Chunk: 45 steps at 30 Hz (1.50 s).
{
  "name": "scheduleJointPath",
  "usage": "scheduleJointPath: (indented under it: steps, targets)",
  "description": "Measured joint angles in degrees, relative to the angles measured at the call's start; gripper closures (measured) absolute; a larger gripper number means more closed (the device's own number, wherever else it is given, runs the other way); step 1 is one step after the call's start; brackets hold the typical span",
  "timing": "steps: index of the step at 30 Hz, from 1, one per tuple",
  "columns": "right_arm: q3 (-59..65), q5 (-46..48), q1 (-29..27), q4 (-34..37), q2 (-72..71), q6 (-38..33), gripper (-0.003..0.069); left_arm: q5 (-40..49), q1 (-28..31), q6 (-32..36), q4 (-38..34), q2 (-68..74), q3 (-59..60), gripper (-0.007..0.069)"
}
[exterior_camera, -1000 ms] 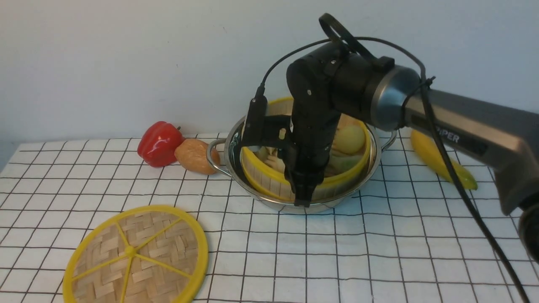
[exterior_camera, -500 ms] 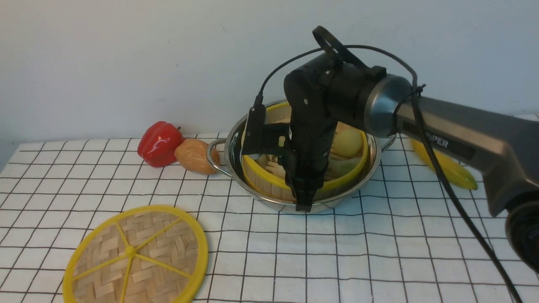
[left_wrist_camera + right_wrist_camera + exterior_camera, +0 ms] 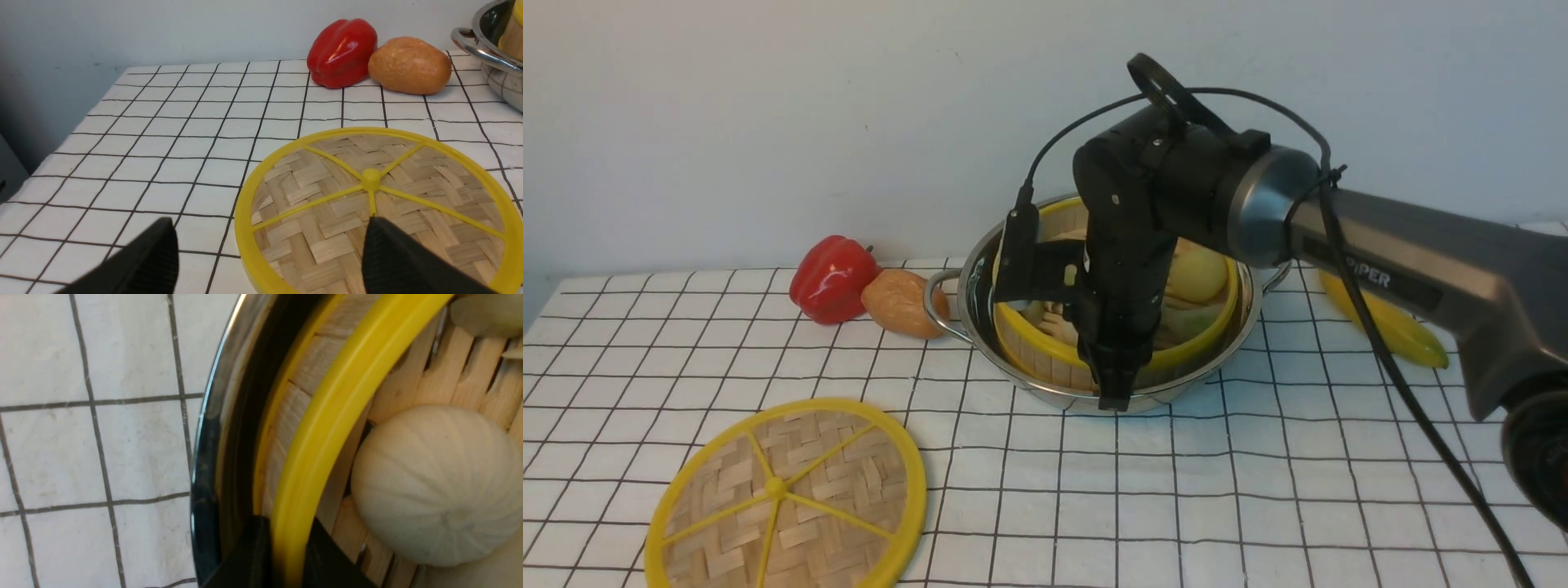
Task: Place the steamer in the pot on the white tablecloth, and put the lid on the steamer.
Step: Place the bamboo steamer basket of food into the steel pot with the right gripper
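The steamer (image 3: 1025,343), a slatted basket with yellow rims and pale buns (image 3: 437,486) inside, sits in the shiny pot (image 3: 980,278) on the white tablecloth (image 3: 1258,490). My right gripper (image 3: 1115,384) reaches down over the pot's near side. It is shut on the steamer's yellow rim (image 3: 327,428), one finger inside and one outside. The lid (image 3: 784,494), a flat woven disc with yellow spokes, lies on the cloth at the front left. My left gripper (image 3: 269,232) is open well above the table, short of the lid's (image 3: 367,204) near edge; it is out of the front view.
A red pepper (image 3: 832,278) and a brown potato (image 3: 900,304) lie by the pot's left handle. A yellow banana-like fruit (image 3: 1380,314) lies right of the pot, partly behind my right arm. A wall stands close behind the table.
My right gripper has sunk a little with the steamer, which now sits lower in the pot. The lid has stayed put.
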Motion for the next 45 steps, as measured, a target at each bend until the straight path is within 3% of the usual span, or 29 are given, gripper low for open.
scheduleJointPath:
  steps: [5, 23, 34, 45]
  targets:
    - [0.0, 0.0, 0.0, 0.0, 0.0, -0.1, 0.0559, 0.0, 0.0, 0.0, 0.0, 0.0, 0.0, 0.0067]
    - [-0.1, -1.8, 0.0, -0.5, -0.1, -0.3, 0.0379, 0.0, 0.0, 0.0, 0.0, 0.0, 0.0, 0.0067]
    - [-0.8, -1.6, 0.0, -0.7, -0.1, 2.2, 0.0168, 0.0, 0.0, 0.0, 0.0, 0.0, 0.0, 0.0067]
    - [-8.0, -1.1, 0.0, -0.6, -0.1, 2.8, 0.0151, 0.0, 0.0, 0.0, 0.0, 0.0, 0.0, 0.0067]
